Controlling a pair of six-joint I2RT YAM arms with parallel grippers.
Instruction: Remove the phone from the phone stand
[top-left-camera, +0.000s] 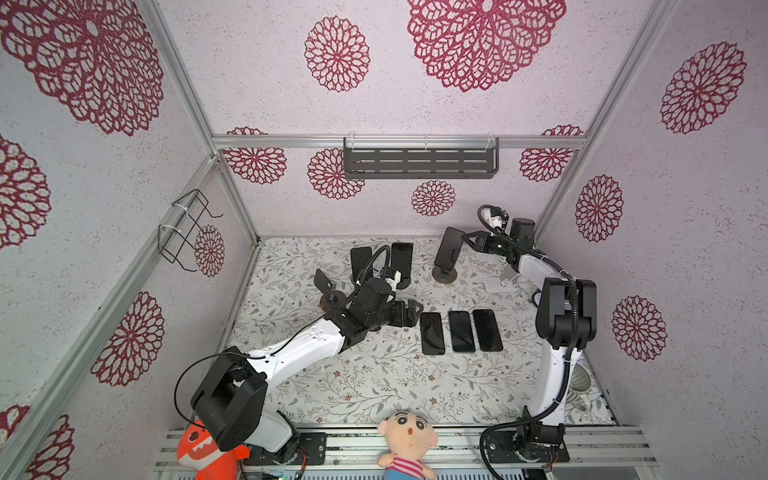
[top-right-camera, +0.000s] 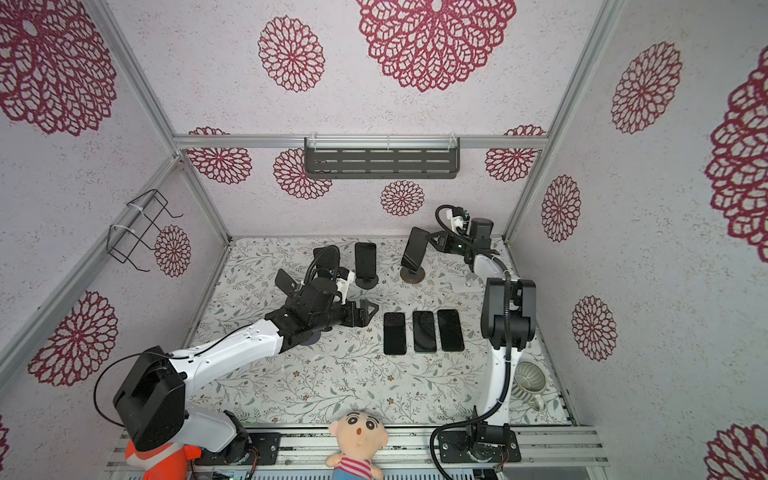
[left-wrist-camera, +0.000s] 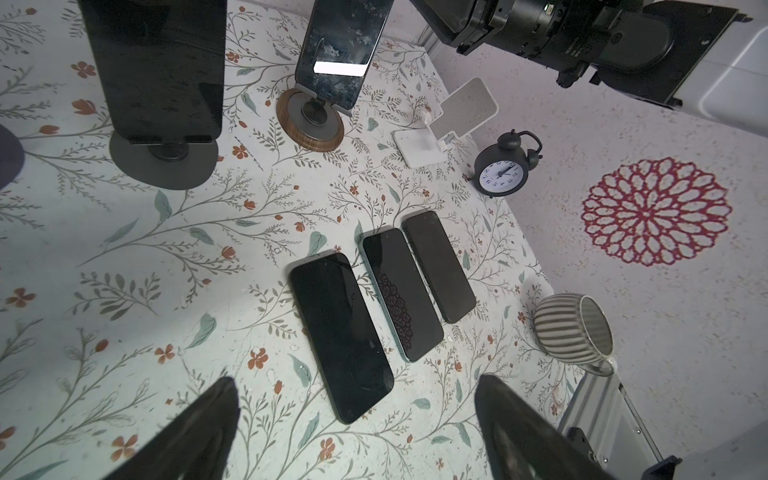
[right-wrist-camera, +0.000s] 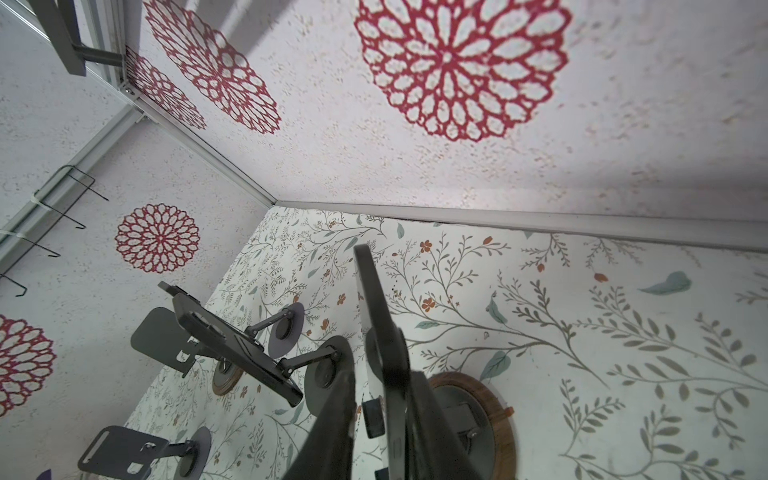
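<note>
Row of 3 phones (top-left-camera: 459, 331) flat on table (top-left-camera: 374, 386); behind it phone (top-left-camera: 449, 246) on phone stand (top-left-camera: 444, 275); mug (top-right-camera: 528, 380) prob. front-right.

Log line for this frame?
phase: grasp | right gripper: straddling phone top, contact unclear | phone: on stand | left gripper: open, empty

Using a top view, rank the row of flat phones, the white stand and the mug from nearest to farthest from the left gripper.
1. Row of flat phones, mid-table, just beside the left gripper.
2. White stand, farther back on the right.
3. Mug, front right corner.
</note>
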